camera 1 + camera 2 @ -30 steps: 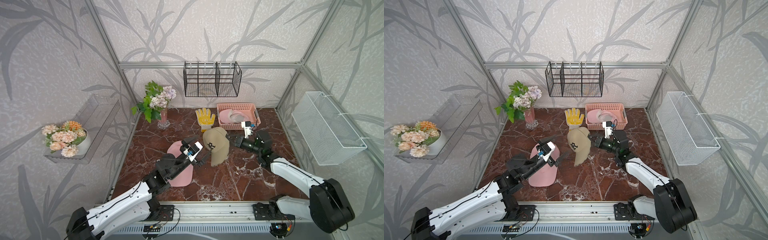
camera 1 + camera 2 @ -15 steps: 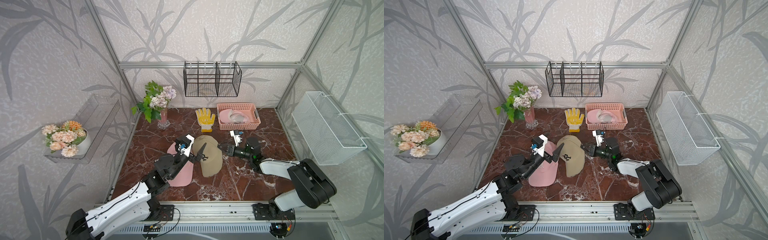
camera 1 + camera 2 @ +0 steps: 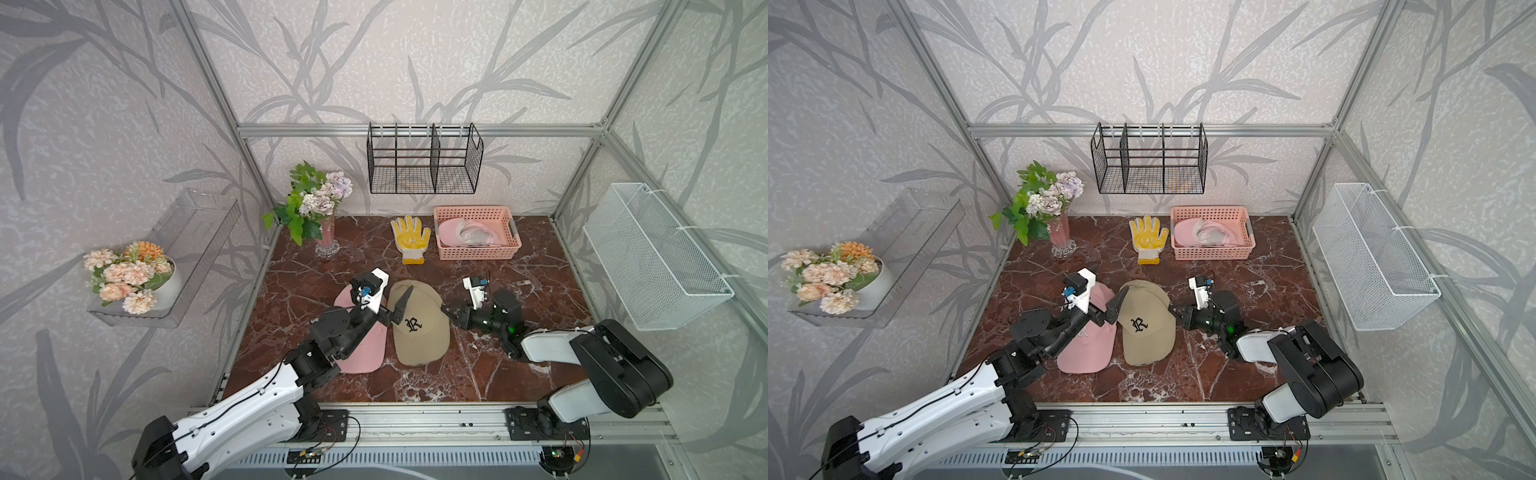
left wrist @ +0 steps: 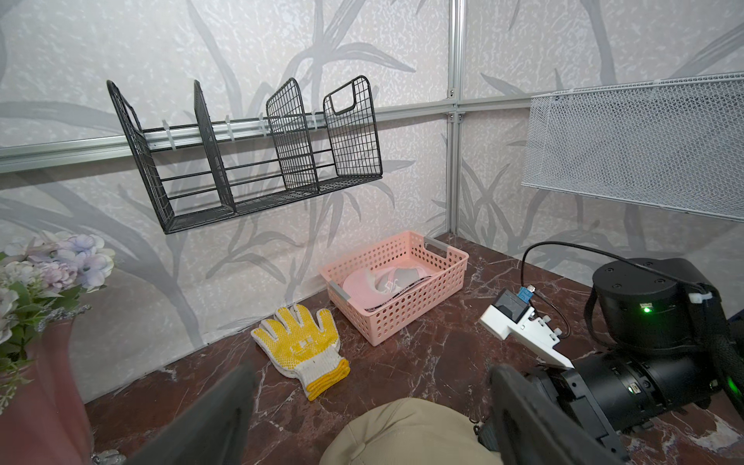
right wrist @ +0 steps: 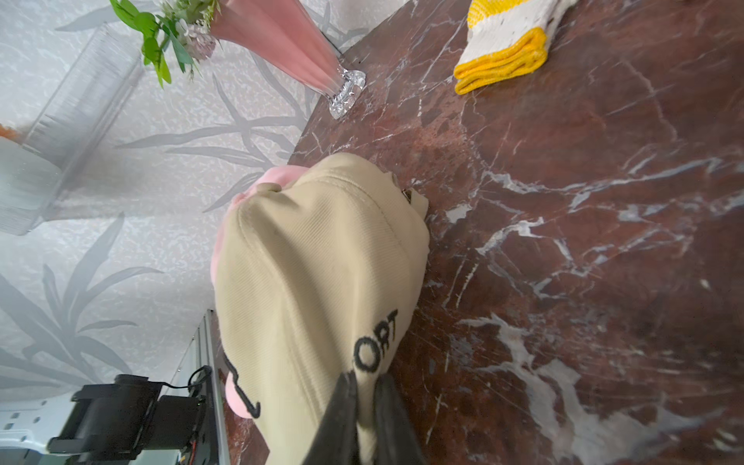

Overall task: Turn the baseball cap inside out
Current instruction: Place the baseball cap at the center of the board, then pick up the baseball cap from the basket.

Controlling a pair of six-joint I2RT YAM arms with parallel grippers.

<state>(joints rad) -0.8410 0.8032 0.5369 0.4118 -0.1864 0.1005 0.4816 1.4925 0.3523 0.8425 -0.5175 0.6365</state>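
Note:
The tan baseball cap (image 3: 419,332) (image 3: 1144,332) lies crown up on the marble table, its black "R" showing and its brim toward the front. My right gripper (image 3: 446,311) (image 3: 1173,311) comes in low from the right and is shut on the cap's side edge; in the right wrist view (image 5: 364,378) tan fabric sits between its nearly closed fingers. My left gripper (image 3: 384,309) (image 3: 1106,309) hovers open at the cap's left rear. In the left wrist view (image 4: 372,402) its wide-spread fingers stand on either side of the crown (image 4: 402,435) without touching it.
A pink cap (image 3: 361,353) lies just left of the tan one, partly under my left arm. At the back are a yellow glove (image 3: 409,239), a pink basket (image 3: 476,253) holding another pink cap, and a flower vase (image 3: 326,241). A black wire rack (image 3: 424,166) hangs on the wall.
The right gripper has brought the tan cap down from a raised, tilted hold to lie flat, nearer the front. The right arm has dropped low. The left gripper stayed open beside the cap.

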